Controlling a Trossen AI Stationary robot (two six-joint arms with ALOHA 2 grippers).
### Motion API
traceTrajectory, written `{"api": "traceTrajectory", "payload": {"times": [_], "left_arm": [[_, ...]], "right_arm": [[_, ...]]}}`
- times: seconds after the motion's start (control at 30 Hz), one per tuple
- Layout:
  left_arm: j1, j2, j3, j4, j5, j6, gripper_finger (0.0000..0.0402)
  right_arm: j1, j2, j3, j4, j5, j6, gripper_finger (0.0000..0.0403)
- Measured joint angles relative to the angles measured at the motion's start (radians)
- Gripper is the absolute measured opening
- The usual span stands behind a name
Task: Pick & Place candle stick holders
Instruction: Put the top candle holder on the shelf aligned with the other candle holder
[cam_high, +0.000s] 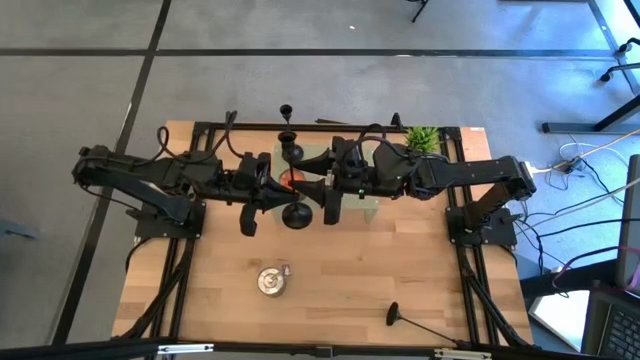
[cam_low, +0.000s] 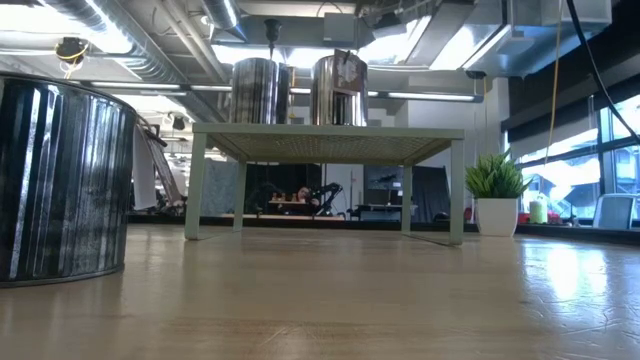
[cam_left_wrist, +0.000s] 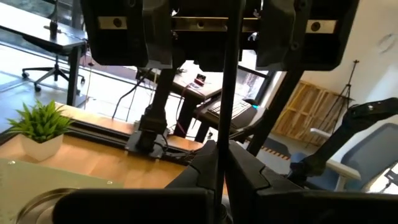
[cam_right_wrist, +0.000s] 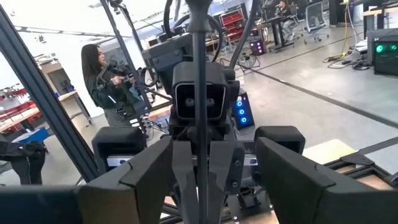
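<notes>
One black candle stick holder hangs over the middle of the table between my two grippers. Its thin stem runs up through both wrist views. My left gripper comes level from the table's left and is shut on that stem. My right gripper faces it from the right and is open; its wide-set fingers stand on either side of the stem and of the left fingers, touching nothing. A second holder stands by its base on the green platform. A third lies on its side near the front right edge. My left gripper pinches the holder's thin stem between its two fingers. The fingers come level from the table's left and lie across the stem. The holder is lifted clear, with its stem about upright in the wrist views and its round base showing from above.
The platform carries two silver cans. A silver can stands on the bare wood near the front, and a potted plant at the far right. A person stands beyond the table's left side.
</notes>
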Motion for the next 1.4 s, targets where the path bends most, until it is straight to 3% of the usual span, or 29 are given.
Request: {"api": "traceTrajectory", "payload": {"times": [0.47,1.07,1.4], "left_arm": [[0.009,0.005,0.000,0.022,0.019,-0.008,0.0006],[0.016,0.053,0.001,0.062,0.048,-0.027,0.0006],[0.016,0.011,0.003,0.036,0.013,-0.019,0.0006]], "right_arm": [[-0.008,0.000,0.000,-0.007,-0.037,0.014,0.0141],[-0.007,0.041,0.002,-0.004,-0.075,0.098,0.0097],[-0.007,0.032,0.001,0.004,-0.080,0.070,0.0079]]}}
